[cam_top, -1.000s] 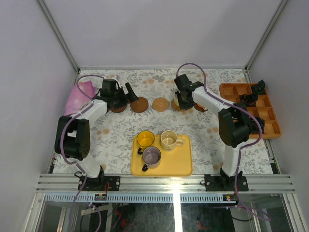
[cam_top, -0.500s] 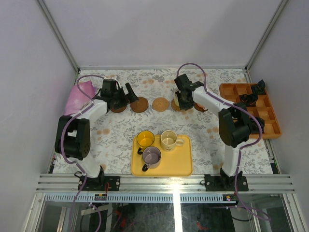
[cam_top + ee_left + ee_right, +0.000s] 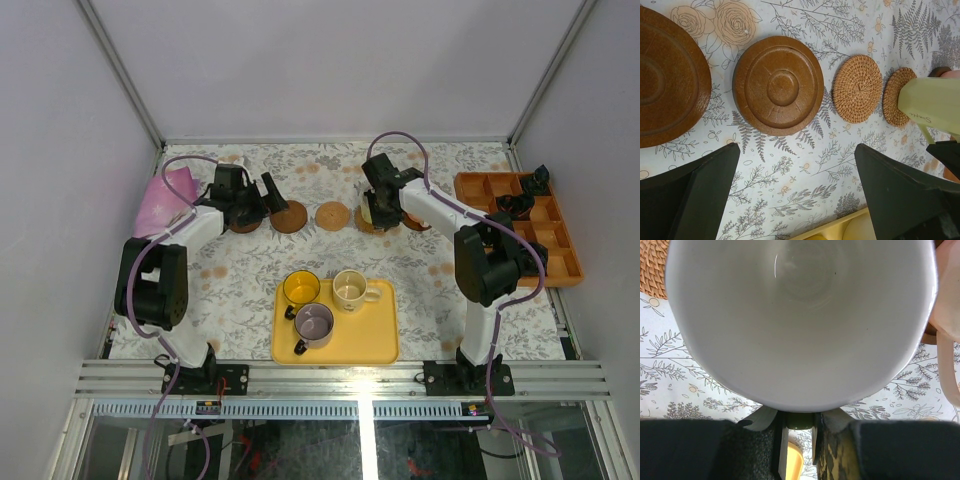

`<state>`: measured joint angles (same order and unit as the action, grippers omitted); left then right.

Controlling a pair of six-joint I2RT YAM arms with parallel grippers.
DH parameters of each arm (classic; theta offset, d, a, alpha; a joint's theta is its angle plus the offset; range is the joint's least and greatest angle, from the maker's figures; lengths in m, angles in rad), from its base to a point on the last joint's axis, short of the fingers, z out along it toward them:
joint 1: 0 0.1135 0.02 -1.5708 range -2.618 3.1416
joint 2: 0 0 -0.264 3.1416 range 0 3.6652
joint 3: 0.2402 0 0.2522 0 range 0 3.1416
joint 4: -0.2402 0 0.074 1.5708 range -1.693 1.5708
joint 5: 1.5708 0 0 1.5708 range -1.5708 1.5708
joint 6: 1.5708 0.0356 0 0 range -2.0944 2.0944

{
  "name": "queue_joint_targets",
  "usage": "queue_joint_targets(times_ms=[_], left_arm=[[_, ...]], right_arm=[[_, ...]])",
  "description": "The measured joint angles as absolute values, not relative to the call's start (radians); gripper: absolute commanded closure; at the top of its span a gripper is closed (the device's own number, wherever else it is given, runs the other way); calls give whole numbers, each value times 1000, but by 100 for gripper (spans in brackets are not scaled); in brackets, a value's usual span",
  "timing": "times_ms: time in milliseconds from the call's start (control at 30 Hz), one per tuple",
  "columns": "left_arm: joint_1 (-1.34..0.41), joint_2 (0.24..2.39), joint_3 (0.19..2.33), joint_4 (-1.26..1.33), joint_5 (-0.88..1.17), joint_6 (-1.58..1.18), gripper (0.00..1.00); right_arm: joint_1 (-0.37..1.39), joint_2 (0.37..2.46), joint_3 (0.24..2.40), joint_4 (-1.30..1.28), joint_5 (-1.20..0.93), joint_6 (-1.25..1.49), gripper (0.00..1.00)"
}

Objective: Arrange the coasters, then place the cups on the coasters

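Observation:
My right gripper (image 3: 373, 203) is shut on the handle (image 3: 800, 420) of the pale green cup (image 3: 800, 315), whose pale inside fills the right wrist view. That cup (image 3: 932, 102) stands over a tan coaster (image 3: 894, 97); I cannot tell whether it rests on it. A pink cup (image 3: 947, 315) is just to its right. Left of them lie another tan coaster (image 3: 857, 89) and two dark brown coasters (image 3: 778, 85) (image 3: 665, 75) in a row. My left gripper (image 3: 797, 170) hangs open above the cloth near the dark coasters, holding nothing. The yellow cup (image 3: 300, 287), cream cup (image 3: 350, 289) and purple cup (image 3: 314, 323) stand in the yellow tray (image 3: 380, 345).
An orange divided tray (image 3: 560, 265) with small black objects sits at the right edge of the table. A pink-purple cloth (image 3: 165, 195) lies at the far left. Grey walls close the table on three sides.

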<state>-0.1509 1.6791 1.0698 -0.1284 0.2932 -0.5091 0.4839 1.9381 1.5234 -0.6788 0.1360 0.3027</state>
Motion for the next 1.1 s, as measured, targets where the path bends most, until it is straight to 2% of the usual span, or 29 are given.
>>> queue_joint_targets(times_ms=[133,333,400,600,933,1100], left_arm=[[-151,1685,1070,-128,293,-509,0],[-151,1692,1072,-128,294,-509,0],[-151,1695,1077,-129,294,-509,0],[-151,1698,1084,-128,294,-509,0],[-151,1698,1085,-129,293,-509,0],[-151,1698,1085,-129,293,-508,0]], right_arm=[[484,1938,1523,-679,136,302,76],[484,1938,1523,-678,138,306,46],[484,1938,1523,-679,138,308,40],[484,1938,1523,-678,138,306,35],[485,1924,1523,-680,140,306,35],[490,1836,1516,-687,147,302,35]])
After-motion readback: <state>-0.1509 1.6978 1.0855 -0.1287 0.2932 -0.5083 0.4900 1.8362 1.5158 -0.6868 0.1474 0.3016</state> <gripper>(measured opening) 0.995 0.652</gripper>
